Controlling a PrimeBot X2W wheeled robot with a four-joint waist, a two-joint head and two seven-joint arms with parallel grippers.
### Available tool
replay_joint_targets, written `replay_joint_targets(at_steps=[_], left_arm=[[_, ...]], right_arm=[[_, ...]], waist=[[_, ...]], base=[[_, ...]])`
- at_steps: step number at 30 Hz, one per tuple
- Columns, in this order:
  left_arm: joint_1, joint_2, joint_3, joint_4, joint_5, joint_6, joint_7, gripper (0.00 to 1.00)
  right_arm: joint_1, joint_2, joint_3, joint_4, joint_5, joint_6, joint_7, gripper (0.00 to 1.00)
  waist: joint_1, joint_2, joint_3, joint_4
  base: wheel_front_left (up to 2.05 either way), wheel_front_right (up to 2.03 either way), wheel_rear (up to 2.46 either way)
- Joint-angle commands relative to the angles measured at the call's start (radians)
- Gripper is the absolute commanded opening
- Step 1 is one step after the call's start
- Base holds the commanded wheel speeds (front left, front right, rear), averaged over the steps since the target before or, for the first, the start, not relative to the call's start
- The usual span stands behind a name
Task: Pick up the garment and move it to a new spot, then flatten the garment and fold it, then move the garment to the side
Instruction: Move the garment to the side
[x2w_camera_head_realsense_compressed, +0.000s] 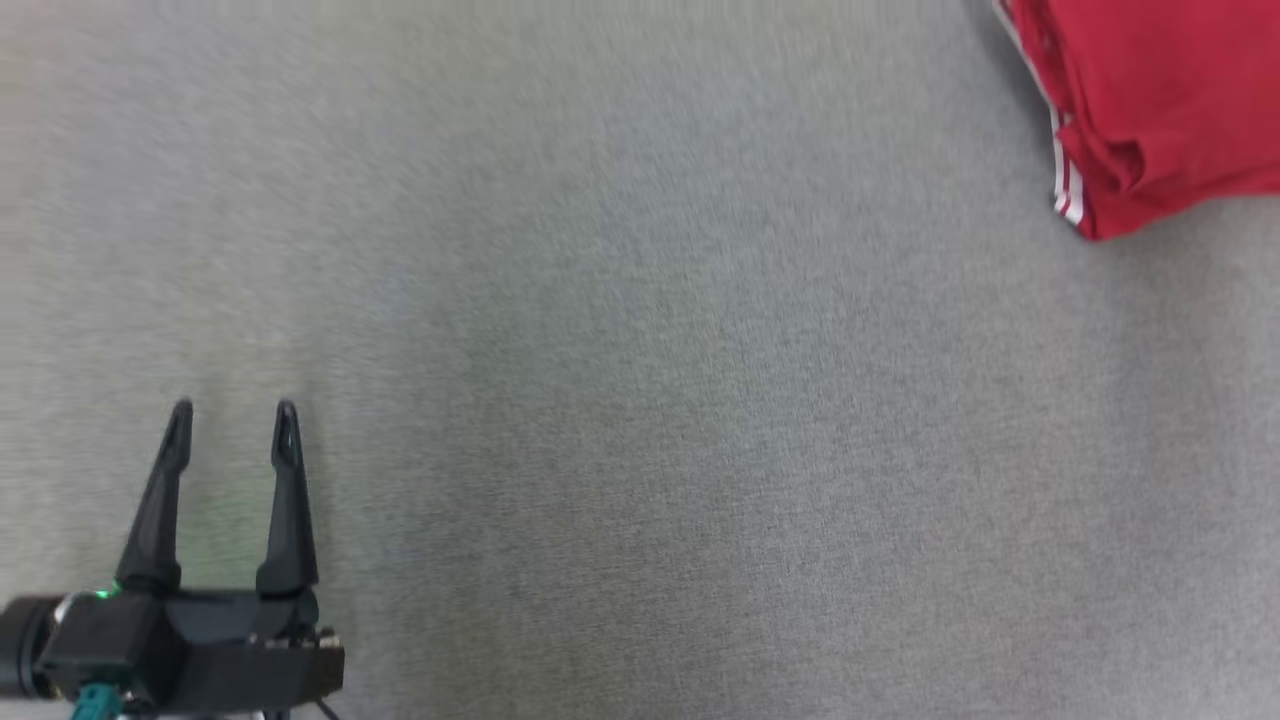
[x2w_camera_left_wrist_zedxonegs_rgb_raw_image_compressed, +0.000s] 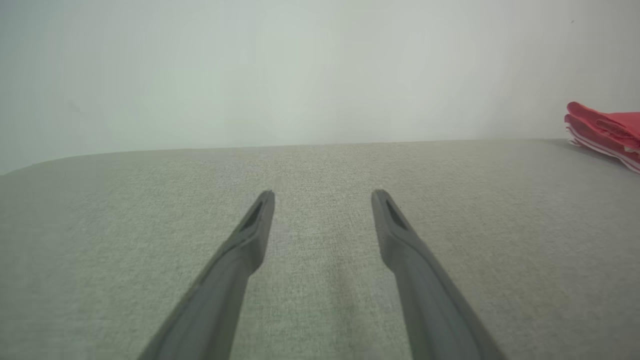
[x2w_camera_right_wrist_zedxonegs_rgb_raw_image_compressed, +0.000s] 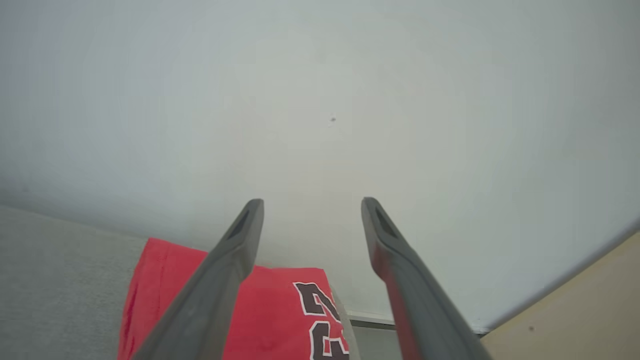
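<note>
Right wrist view: on the red garment (x2w_camera_right_wrist_zedxonegs_rgb_raw_image_compressed: 270, 310) you can see block lettering (x2w_camera_right_wrist_zedxonegs_rgb_raw_image_compressed: 320, 305), dark with a thin white outline, printed on the upper face near its right-hand edge. Two angular characters show, one above the other. The upper one is cut off at the garment's edge and the lower one by the bottom of the picture. You cannot read either with certainty as a letter or a number.

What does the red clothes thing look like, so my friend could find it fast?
Look at the big grey cloth surface before the robot. At its far right corner lies a folded garment. It is bright red, with thin white stripes along one edge and dark, white-edged lettering on top.
</note>
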Motion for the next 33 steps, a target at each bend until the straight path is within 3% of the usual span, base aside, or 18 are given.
replay_joint_targets(at_steps=[1, 7, 14, 23, 33], left_arm=[[0.025, -0.011, 0.008, 0.014, -0.004, 0.0, -0.002, 1.0], [0.071, -0.038, 0.036, 0.072, 0.007, -0.007, -0.002, 1.0], [0.109, -0.061, 0.049, 0.116, 0.014, -0.011, -0.002, 1.0], [0.14, -0.078, 0.062, 0.148, 0.019, -0.016, -0.002, 1.0], [0.163, -0.087, 0.068, 0.184, 0.026, -0.01, -0.002, 1.0]], right_arm=[[0.045, 0.038, -0.018, 0.004, -0.005, 0.0, -0.03, 1.0], [0.167, 0.172, -0.112, 0.016, -0.041, 0.0, -0.149, 1.0], [0.355, 0.31, -0.185, -0.041, -0.113, 0.0, -0.2, 1.0], [0.629, 0.466, -0.241, -0.243, -0.162, 0.0, -0.205, 1.0], [0.862, 0.577, -0.274, -0.404, -0.187, 0.0, -0.205, 1.0]], waist=[[0.0002, 0.0001, -0.105, 0.057], [0.0002, 0.0001, -0.198, 0.088], [0.0002, 0.0001, -0.286, 0.118], [0.0002, 0.0001, -0.347, 0.134], [0.0002, 0.0001, -0.383, 0.125]], base=[[0.0, 0.0, 0.0], [0.0, 0.0, 0.0], [0.0, 0.0, 0.0], [0.0, 0.0, 0.0], [0.0, 0.0, 0.0]])
